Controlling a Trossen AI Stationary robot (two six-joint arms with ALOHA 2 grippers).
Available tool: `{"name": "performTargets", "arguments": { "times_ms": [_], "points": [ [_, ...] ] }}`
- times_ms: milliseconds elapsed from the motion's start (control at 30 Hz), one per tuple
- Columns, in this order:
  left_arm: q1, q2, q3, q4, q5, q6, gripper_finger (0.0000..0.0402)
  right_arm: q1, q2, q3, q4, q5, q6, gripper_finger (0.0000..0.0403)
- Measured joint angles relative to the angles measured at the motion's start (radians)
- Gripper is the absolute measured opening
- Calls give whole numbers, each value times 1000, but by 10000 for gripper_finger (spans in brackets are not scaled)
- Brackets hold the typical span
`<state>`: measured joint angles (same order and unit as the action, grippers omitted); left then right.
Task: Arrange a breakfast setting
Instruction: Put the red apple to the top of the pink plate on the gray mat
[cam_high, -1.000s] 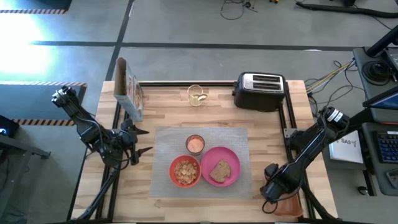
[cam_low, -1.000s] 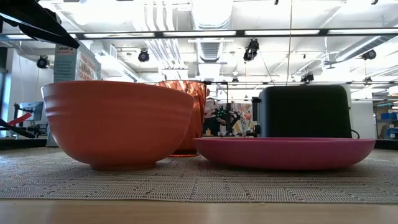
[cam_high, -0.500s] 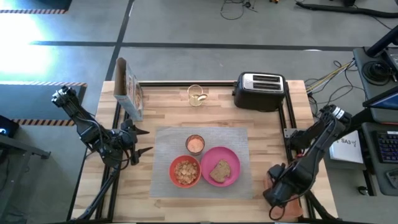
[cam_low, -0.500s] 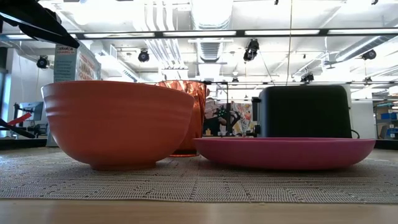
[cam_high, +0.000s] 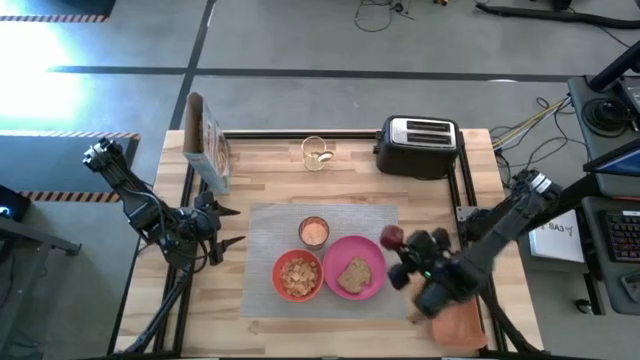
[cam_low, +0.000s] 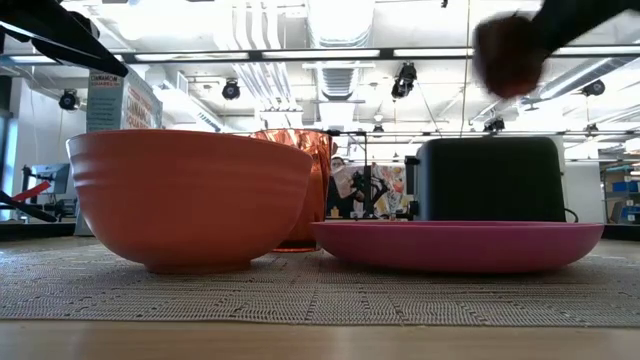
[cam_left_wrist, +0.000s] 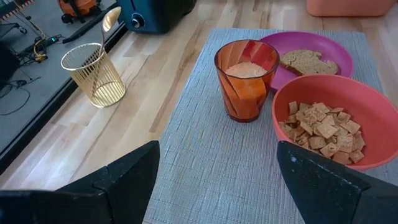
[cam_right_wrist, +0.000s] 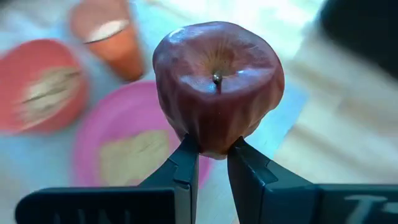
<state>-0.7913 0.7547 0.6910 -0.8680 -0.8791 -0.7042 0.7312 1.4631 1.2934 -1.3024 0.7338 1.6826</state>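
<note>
Apple (cam_high: 391, 237) sits pinched between the nearly closed fingers of my right end effector (cam_high: 399, 247), in the air just beside the pink plate (cam_high: 370, 252), over the mat's (cam_high: 270, 225) right part.

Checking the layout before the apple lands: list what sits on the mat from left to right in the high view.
Red-orange bowl of cereal → orange cup → pink plate with the toast → red apple, held above the mat in the right claw.
</note>
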Motion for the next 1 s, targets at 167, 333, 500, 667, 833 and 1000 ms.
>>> {"name": "performTargets", "arguments": {
  "times_ms": [167,333,500,667,833,1000],
  "points": [
    [0,0,0,-6,0,0,307,-175,88,-52,27,3,-122,53],
    [1,-8,0,-44,-17,-11,307,-301,164,-77,117,1,-295,53],
    [1,-19,0,-93,-31,-65,307,-372,196,-101,246,-7,-405,54],
    [1,-29,0,-99,-29,-99,307,-389,203,-166,419,-36,-479,54],
    [1,-23,0,-71,-27,-97,307,-390,203,-237,511,-33,-437,54],
    [1,-7,0,-32,-27,-64,307,-390,203,-305,627,-28,-401,54]
  ]
}}
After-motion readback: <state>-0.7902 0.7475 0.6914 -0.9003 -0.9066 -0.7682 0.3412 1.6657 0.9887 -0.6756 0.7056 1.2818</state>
